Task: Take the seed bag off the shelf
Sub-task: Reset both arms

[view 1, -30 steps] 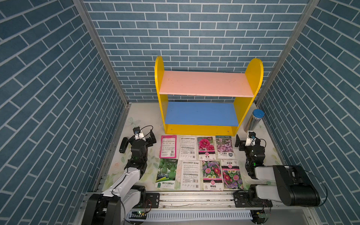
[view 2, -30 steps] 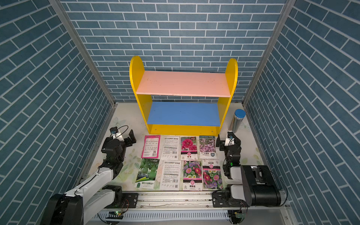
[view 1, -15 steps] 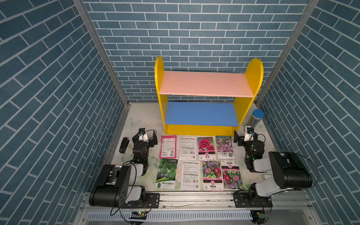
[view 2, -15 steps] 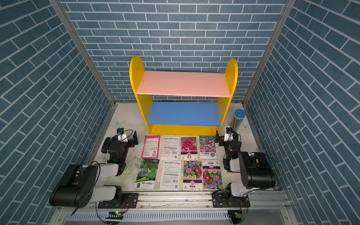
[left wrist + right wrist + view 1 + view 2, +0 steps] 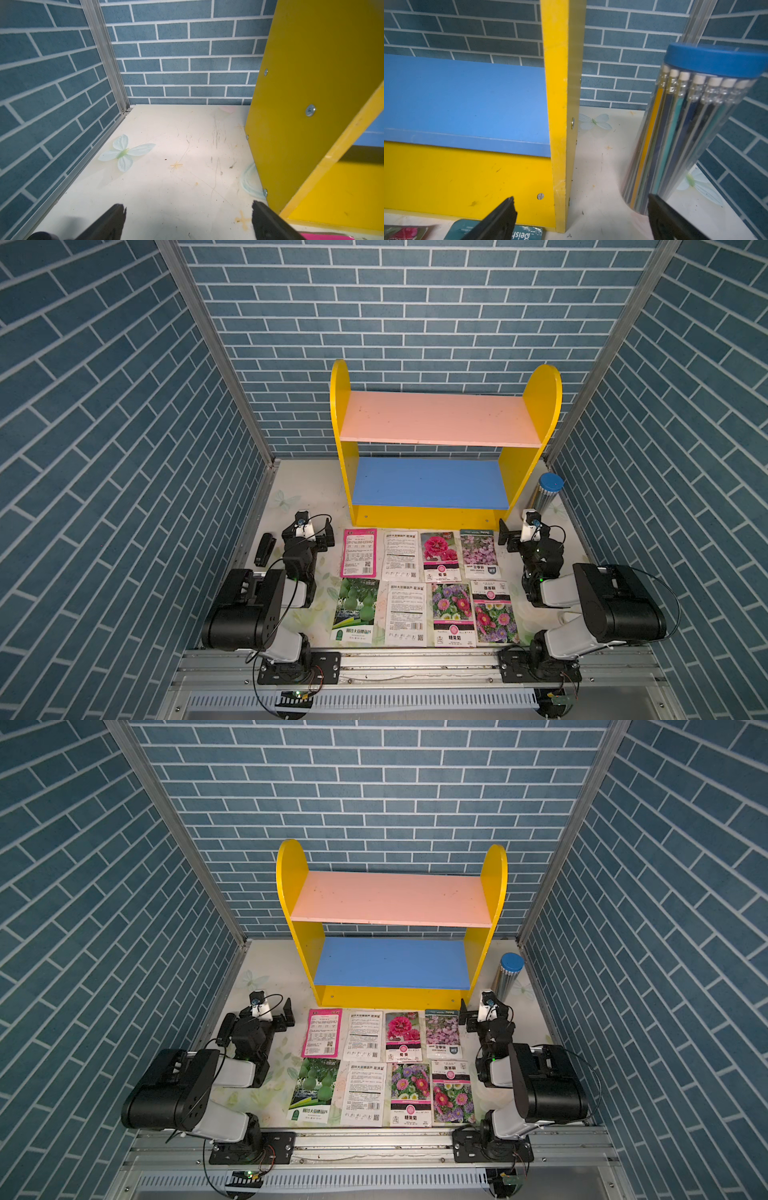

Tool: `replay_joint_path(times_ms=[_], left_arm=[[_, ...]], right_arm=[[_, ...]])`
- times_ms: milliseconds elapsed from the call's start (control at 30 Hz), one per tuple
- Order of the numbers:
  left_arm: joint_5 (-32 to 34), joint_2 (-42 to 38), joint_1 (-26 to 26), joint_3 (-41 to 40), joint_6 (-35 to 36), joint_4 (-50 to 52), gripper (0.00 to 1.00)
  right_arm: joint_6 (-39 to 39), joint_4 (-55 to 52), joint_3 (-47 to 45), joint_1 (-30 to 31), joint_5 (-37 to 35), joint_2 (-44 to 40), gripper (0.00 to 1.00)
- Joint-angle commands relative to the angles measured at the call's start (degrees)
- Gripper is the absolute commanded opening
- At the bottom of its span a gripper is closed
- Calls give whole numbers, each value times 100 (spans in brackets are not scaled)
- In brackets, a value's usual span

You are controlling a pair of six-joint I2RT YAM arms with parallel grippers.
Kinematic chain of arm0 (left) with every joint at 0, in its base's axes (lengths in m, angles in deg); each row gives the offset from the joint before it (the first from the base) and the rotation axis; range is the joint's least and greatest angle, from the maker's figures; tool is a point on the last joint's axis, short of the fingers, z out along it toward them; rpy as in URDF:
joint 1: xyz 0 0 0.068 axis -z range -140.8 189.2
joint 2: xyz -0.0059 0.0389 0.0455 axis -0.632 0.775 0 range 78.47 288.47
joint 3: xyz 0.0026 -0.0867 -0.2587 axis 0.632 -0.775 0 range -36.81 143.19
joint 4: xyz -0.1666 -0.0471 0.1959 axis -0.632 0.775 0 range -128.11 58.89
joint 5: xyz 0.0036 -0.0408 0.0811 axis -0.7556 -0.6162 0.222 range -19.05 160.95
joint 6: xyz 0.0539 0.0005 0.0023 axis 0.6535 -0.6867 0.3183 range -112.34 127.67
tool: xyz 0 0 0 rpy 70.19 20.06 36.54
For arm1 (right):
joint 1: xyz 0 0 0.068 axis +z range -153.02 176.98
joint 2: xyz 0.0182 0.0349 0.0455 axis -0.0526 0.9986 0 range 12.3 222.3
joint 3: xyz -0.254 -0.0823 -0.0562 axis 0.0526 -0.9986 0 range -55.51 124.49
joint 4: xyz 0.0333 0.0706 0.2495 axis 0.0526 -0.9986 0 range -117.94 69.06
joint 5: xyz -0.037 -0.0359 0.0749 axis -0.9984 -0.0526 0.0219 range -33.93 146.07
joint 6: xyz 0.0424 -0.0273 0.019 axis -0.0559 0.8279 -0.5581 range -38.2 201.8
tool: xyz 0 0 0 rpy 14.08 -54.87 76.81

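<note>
Brick-walled table (image 5: 307, 489) held the seed bags (image 5: 401, 556) flat at lower centre, shelf (image 5: 440, 423) bare; my left gripper (image 5: 188, 207) and right gripper (image 5: 581, 199) gaped empty, and I feared the right toppling the nearby pencil tube (image 5: 685, 128).

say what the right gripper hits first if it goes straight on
Probably the yellow wooden shelf: the open right gripper aims down the gap between its side panel and the clear blue-lidded pencil tube, but one finger lines up with the shelf's base board. Depth unclear.
</note>
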Motion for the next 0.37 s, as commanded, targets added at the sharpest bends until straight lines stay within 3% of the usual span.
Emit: replay_joint_path(times_ms=[0,333], left_arm=[[-61,7,-40,62,-28,-125,100],[-61,8,-40,63,-24,-126,100]], right_arm=[[96,-50,56,-12,-44,30,100],[96,-47,50,-13,-53,30,100]])
